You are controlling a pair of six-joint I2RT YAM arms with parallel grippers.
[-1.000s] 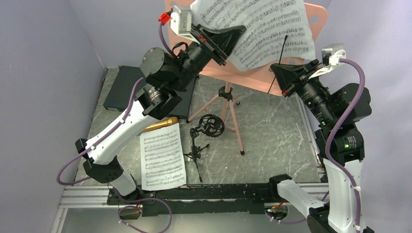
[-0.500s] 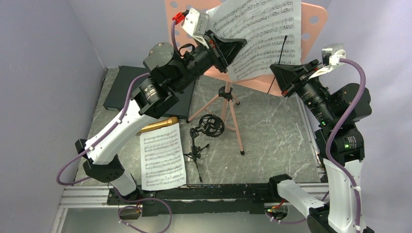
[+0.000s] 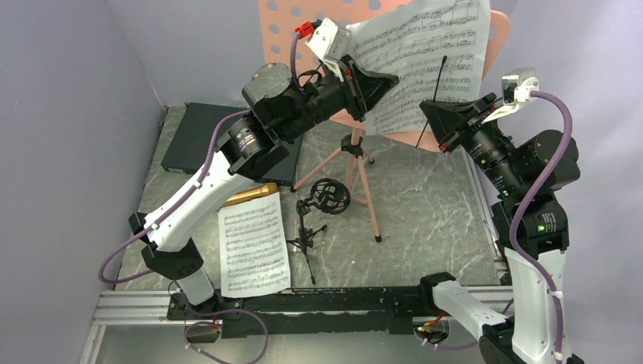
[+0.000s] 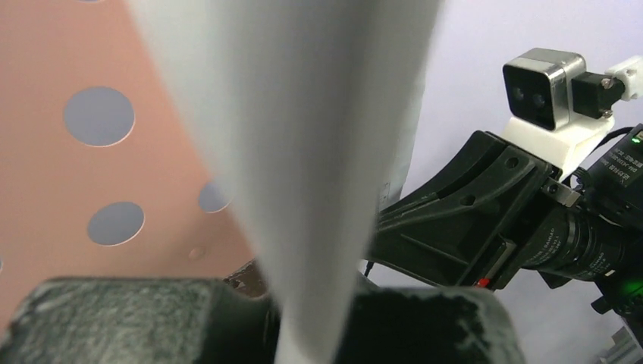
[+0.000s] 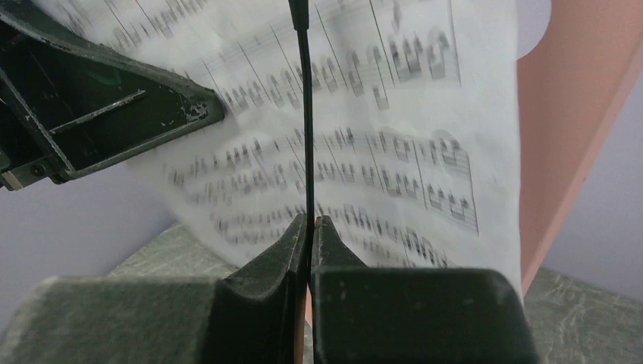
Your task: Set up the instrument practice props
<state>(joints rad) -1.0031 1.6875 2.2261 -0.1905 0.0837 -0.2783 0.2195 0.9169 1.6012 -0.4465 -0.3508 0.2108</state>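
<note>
Surroundings: a second sheet (image 3: 254, 244) lies flat on the table (image 3: 425, 212), with the gold microphone (image 3: 250, 195) at its far edge. The small mic stand (image 3: 305, 220) is upright beside them, and a flat black box (image 3: 189, 144) sits at rear left.
In the way: the left arm crosses the pink music stand (image 3: 274, 57).
Overhead only: the raised sheet (image 3: 432, 45) leans against the stand's plate.
Left wrist only: that sheet appears edge-on between the fingers.
Right wrist only: a thin black rod (image 5: 307, 114) stands before the printed staves.
Left gripper (image 3: 393, 78): pressed together on the sheet's left side.
Right gripper (image 5: 311, 224): pinching the rod.
</note>
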